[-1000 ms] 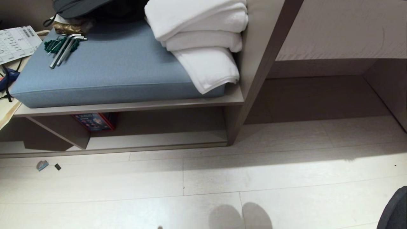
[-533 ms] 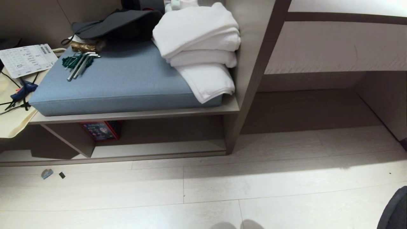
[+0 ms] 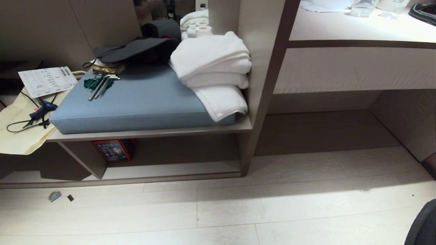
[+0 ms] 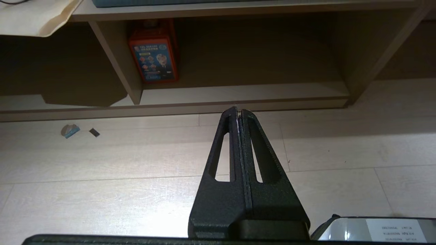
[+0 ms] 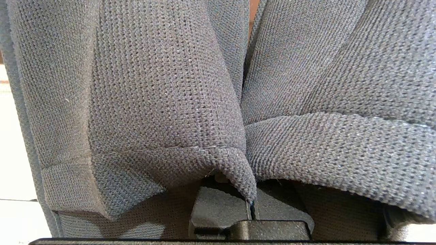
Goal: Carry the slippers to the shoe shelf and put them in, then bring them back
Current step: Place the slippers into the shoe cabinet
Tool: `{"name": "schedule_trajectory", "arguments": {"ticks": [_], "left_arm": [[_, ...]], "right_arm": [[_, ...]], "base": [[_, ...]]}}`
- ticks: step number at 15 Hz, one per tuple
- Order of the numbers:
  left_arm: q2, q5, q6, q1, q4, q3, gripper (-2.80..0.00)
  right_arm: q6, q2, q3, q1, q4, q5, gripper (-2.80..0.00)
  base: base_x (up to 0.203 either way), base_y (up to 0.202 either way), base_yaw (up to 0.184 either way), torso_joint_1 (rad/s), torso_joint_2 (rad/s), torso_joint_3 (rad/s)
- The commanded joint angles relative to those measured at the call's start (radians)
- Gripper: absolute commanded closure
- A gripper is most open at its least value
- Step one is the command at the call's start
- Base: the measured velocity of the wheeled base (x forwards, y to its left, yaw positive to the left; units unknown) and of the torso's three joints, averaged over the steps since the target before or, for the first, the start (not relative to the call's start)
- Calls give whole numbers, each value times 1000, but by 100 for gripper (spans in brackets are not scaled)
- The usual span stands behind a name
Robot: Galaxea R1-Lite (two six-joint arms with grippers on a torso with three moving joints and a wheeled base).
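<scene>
The slippers (image 5: 163, 85), dark grey knitted fabric, fill the right wrist view side by side. My right gripper (image 5: 250, 206) is shut on the edges of their bands where the two meet; its fingertips are hidden under the fabric. The shoe shelf (image 3: 177, 169) is the low cubby under the cushioned bench, with a pale base and a slanted divider (image 3: 85, 158); it also shows in the left wrist view as a shoe shelf (image 4: 245, 93) ahead. My left gripper (image 4: 238, 112) is shut and empty, well above the floor before the shelf. Neither arm shows in the head view.
A blue cushion (image 3: 143, 102) on the bench carries folded white towels (image 3: 214, 71), hex keys (image 3: 100, 85) and a dark bag (image 3: 136, 51). A red box (image 3: 114, 150) stands inside the shelf. The pale desk (image 3: 354, 68) is to the right. Small scraps (image 3: 55, 196) lie on the floor.
The whole head view has shifted downward as the camera rose: the bench, towels and shelf sit lower, and the desk top has come into view. No object has moved.
</scene>
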Motion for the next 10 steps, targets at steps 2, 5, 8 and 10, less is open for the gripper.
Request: {"name": "schedule_trajectory", "arguments": {"ticks": [2,5,8,10], "left_arm": [[1,0,0,0,0,0,0],[2,0,0,0,-1,0,0],[1,0,0,0,0,0,0],[1,0,0,0,-1,0,0]], "right_arm": [[0,1,0,0,-1,0,0],[0,1,0,0,0,0,0],[0,1,0,0,0,0,0],[0,1,0,0,0,0,0]], "base": [[0,0,0,3,2,202],[0,0,0,1,3,200],[0,0,0,5,0,205],[0,0,0,4,1,203]]}}
